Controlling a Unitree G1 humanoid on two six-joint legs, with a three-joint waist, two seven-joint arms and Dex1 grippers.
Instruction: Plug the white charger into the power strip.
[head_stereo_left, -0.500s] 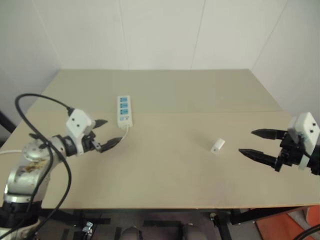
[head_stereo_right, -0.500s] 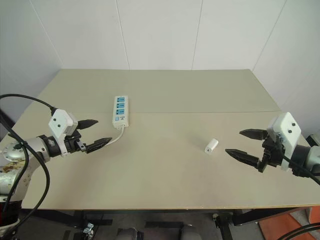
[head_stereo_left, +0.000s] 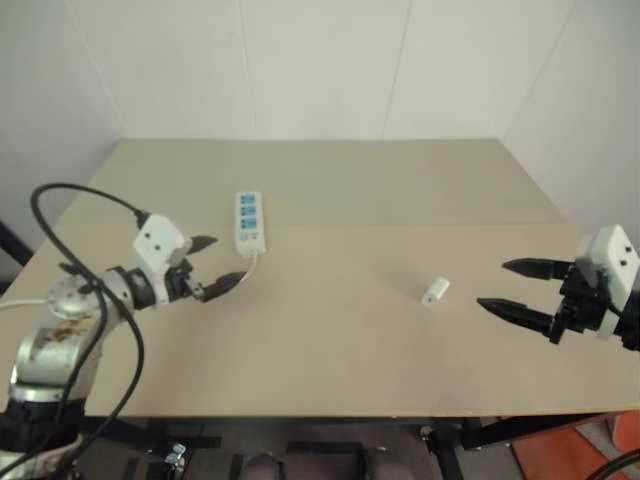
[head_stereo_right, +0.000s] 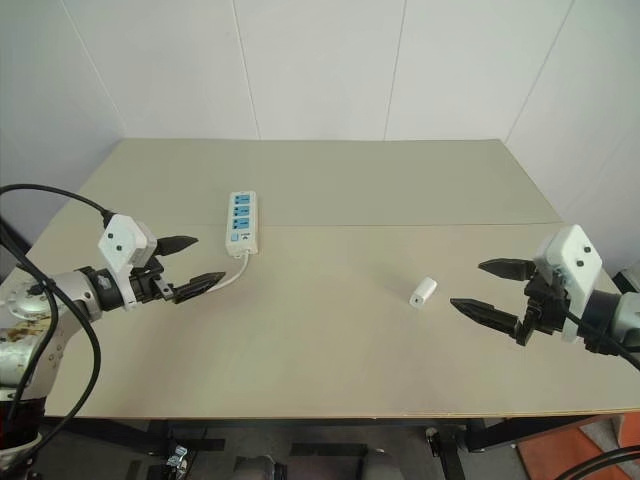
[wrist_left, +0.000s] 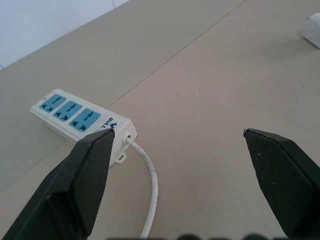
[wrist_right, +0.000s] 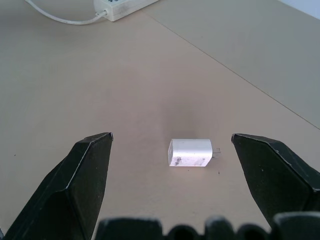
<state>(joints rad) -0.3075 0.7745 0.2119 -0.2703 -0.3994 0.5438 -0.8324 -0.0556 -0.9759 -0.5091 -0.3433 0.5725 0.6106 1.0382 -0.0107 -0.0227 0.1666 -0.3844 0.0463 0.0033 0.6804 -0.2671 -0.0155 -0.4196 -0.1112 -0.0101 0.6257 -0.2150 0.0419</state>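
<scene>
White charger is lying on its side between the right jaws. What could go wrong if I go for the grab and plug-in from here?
1. The white charger lies flat and loose on the table, small against the right gripper, whose jaws stand wide; it may skid or twist as they close.
2. Its prongs point sideways, so it likely needs reorienting.
3. The power strip lies unheld near the left gripper and may slide under insertion force.

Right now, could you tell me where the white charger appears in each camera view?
Left eye: white charger, right of centre on the table.
Right eye: right of centre.
Left wrist: a white corner at the frame's edge.
Right wrist: centred between the open fingers.
Shared landmark: power strip.
</scene>
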